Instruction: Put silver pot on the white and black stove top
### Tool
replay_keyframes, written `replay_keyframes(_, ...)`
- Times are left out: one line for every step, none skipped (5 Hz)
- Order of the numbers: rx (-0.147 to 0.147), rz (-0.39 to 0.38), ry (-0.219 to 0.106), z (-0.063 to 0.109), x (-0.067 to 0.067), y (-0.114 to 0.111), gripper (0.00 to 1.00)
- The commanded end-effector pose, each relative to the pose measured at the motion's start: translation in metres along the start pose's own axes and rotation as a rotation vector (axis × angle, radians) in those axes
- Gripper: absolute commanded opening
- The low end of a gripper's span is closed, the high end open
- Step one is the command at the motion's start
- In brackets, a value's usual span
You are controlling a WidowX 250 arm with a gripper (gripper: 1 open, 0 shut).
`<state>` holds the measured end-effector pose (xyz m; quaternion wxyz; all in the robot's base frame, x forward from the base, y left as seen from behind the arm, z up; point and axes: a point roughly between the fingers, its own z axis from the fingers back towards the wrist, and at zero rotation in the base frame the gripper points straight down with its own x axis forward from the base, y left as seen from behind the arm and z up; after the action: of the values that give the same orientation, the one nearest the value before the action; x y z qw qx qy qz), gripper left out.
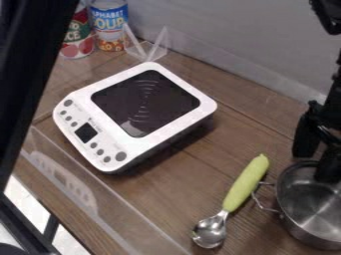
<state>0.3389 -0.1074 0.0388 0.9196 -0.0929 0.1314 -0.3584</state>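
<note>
The silver pot [310, 210] stands at the table's lower right corner, cut off by the frame edge. Just above its far rim hangs my dark gripper [324, 167], pointing steeply down with its fingers [308, 139] apart and nothing between them. It is partly out of frame on the right. The white and black stove top [135, 112] lies in the middle left of the wooden table, its button panel facing the front left. Nothing sits on its black centre.
A metal scoop with a yellow-green handle [236, 197] lies between the stove top and the pot. Two food cans [107, 27] stand at the back left. A dark blurred shape [24, 70] covers the left edge of the view.
</note>
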Motion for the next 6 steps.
replay_keyframes(0.021, -0.061, -0.034, 0.016, -0.002, 0.004, 1.0)
replay_keyframes(0.018, -0.102, -0.018, 0.015, -0.007, 0.009, 1.0)
replay_keyframes(0.016, -0.147, -0.003, 0.014, -0.012, 0.014, 1.0)
replay_keyframes(0.016, -0.203, 0.013, 0.008, -0.018, 0.005, 1.0)
replay_keyframes(0.021, -0.258, 0.026, 0.011, -0.026, -0.007, 1.0)
replay_keyframes(0.008, -0.207, 0.014, 0.019, -0.019, -0.006, 1.0)
